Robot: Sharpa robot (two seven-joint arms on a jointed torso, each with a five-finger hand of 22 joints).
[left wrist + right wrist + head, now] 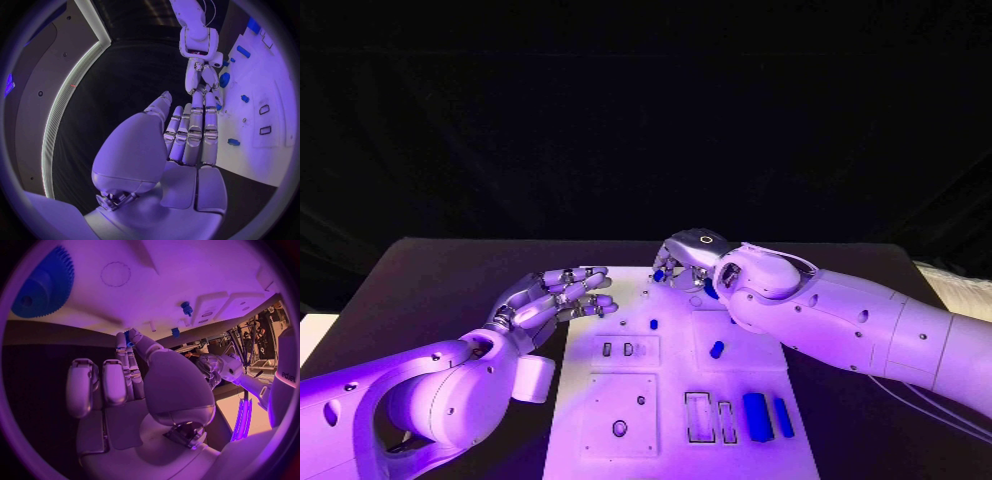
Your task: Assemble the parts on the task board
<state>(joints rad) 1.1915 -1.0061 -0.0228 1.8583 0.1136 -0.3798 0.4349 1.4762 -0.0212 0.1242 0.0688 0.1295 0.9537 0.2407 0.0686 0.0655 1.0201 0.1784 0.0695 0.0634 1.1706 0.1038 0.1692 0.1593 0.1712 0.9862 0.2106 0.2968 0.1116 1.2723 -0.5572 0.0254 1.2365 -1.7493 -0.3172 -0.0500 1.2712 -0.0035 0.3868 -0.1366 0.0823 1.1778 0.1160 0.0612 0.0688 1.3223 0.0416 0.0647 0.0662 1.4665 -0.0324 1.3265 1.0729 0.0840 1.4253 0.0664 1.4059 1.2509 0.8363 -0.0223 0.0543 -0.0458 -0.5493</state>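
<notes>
1. You have the white rectangular task board (678,400) only partly assembled: 2 long blue bar parts (766,416) lie loose near its front edge, beside open slots.
2. Your right hand (687,266) pinches a small blue part (127,336) between thumb and fingertip over the board's far end.
3. Your left hand (560,298) hovers at the board's left edge, fingers spread, holding nothing.
4. A blue toothed gear (42,284) sits at the far end; most placements look left to do.

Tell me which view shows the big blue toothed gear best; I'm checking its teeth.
The right wrist view: the big blue toothed gear lies close, teeth distinct. The head view hides most behind the right hand; the left wrist view shows it small.
</notes>
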